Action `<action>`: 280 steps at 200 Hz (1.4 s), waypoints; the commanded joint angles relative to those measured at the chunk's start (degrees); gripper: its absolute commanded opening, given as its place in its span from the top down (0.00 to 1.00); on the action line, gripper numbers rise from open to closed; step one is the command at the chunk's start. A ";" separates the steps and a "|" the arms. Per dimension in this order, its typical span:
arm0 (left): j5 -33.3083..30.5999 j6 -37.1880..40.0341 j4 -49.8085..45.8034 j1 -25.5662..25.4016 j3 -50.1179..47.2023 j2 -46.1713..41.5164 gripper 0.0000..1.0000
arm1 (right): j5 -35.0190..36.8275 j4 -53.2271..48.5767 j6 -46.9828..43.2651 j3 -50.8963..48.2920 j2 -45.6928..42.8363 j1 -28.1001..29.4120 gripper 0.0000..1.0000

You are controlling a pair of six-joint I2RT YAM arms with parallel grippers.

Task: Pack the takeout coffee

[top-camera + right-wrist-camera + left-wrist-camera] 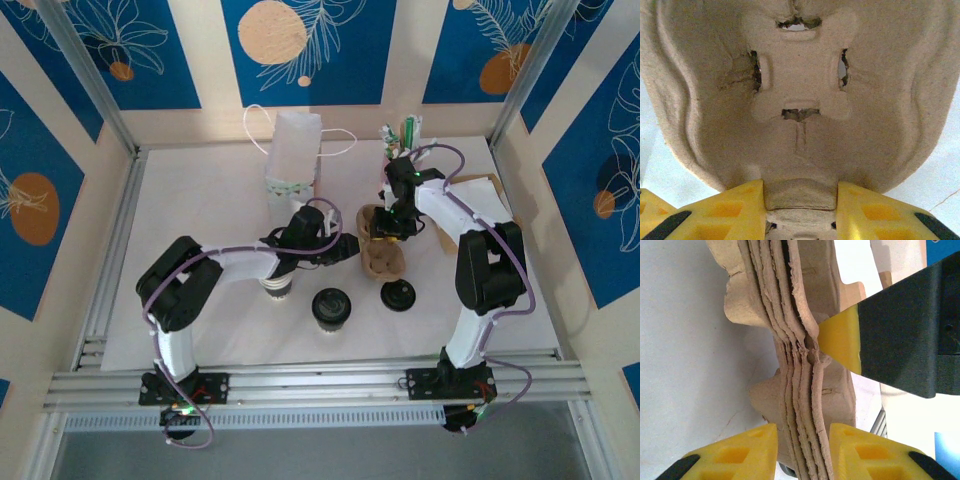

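step: prep, by my read; both claws on the carrier stack (800, 365), prob. peeling one tray off the nest before any cup gets loaded; coffee not yet touched
coffee: takeout coffee (331, 307) upright on the surface (200, 200), lid on, front-centre, near side of the stack and apart from both claws
L claw: left claw (802, 452) part open around the stack's edge; yellow pads stand either side, w/ a gap at the left one; several layers betw. them
R claw: right claw (800, 205) pinched on a pulp tab at the tray rim; can't tell how many layers it has
next move: needs the claws to pull apart w/o dragging extra layers; pulp is soft and nested tight, so risk of tearing or lifting two trays; freed tray then has to land flat w/ a pocket facing up, near the coffee
L wrist adds: layer edges seen side-on, wavy and packed; right claw's fingertip (840, 337) pressed into the notch on the outermost layer
R wrist adds: tray's broad face w/ cross-shaped centre and slits; no layer count from here
top view adds: layout; loose lid (398, 296) just right of the coffee; second cup (277, 287) partly under the left arm; white bag (293, 150) at the back
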 commanded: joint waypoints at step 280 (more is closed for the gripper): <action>6.73 -2.12 6.99 -0.09 -4.95 -1.51 0.54 | -5.02 0.19 0.33 0.05 -2.01 -0.87 0.63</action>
